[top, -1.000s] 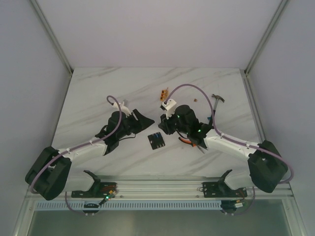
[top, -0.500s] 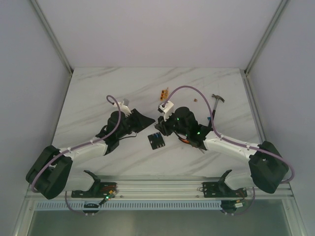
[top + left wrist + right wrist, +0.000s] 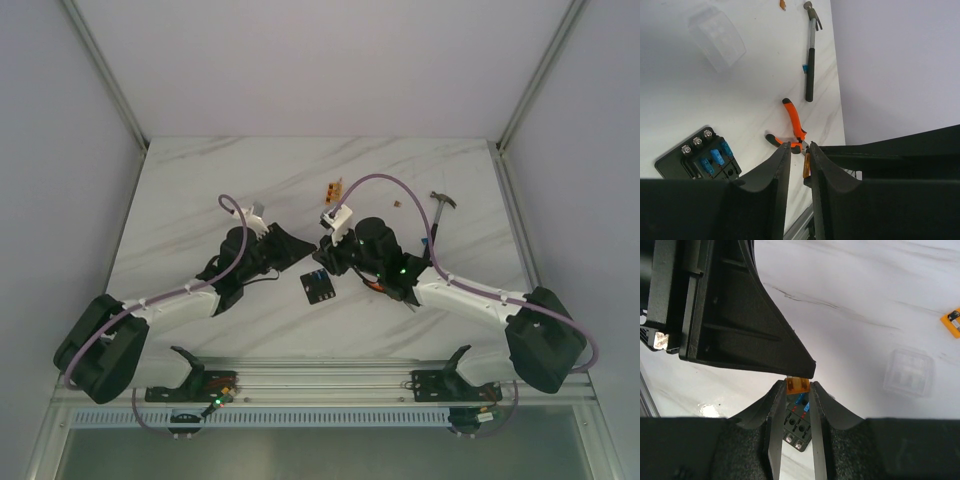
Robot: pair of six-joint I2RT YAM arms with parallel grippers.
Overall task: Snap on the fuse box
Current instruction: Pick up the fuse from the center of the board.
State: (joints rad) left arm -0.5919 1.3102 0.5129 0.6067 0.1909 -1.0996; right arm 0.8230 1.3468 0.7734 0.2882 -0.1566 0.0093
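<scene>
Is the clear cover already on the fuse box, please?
No, the cover lies by itself, well apart from the fuse box.

A small black squarish plastic fuse box (image 3: 318,288) lies on the white marbled tabletop (image 3: 200,190). Just beyond it, the black left hand (image 3: 306,250) and right hand (image 3: 328,260) meet, tips nearly touching.

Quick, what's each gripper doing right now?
Left gripper: jaws narrow around the orange fuse; grip cannot be told.
Right gripper: closed on that fuse.
</scene>
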